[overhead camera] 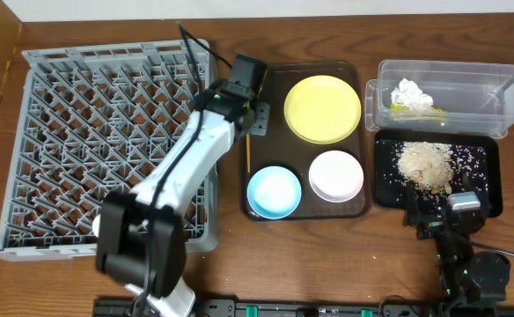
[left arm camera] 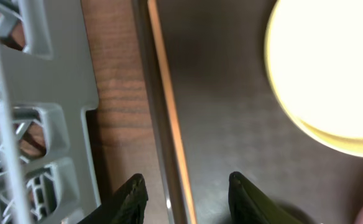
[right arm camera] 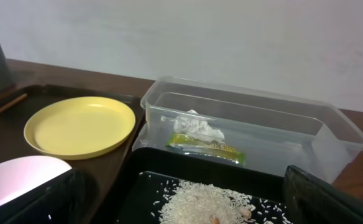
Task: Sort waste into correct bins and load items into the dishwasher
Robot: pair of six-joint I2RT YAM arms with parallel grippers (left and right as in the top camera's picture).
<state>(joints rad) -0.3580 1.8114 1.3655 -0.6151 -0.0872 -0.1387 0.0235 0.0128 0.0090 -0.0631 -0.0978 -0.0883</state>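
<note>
My left gripper [overhead camera: 253,114] hangs open over the left rim of the brown serving tray [overhead camera: 270,97]. In the left wrist view a thin wooden chopstick [left arm camera: 169,109] lies along that rim between the dark fingers [left arm camera: 132,198], touching neither. The yellow plate [overhead camera: 322,107], light-blue bowl [overhead camera: 274,191] and white bowl [overhead camera: 336,175] sit on the serving tray. The grey dish rack [overhead camera: 63,132] stands at the left. White tissue [overhead camera: 413,94] and a green wrapper [right arm camera: 206,147] lie in the clear tub [overhead camera: 451,66]. Rice [overhead camera: 424,161] is piled in the black tray [overhead camera: 490,176]. My right gripper [overhead camera: 442,213] stands wide open and holds nothing at that tray's near edge.
The rack's edge [left arm camera: 57,81] is a narrow strip of bare wood away from the serving tray. The left arm reaches across the rack's right side from its base at the front. Something white shows near the middle of the rack's near side, partly hidden by the arm.
</note>
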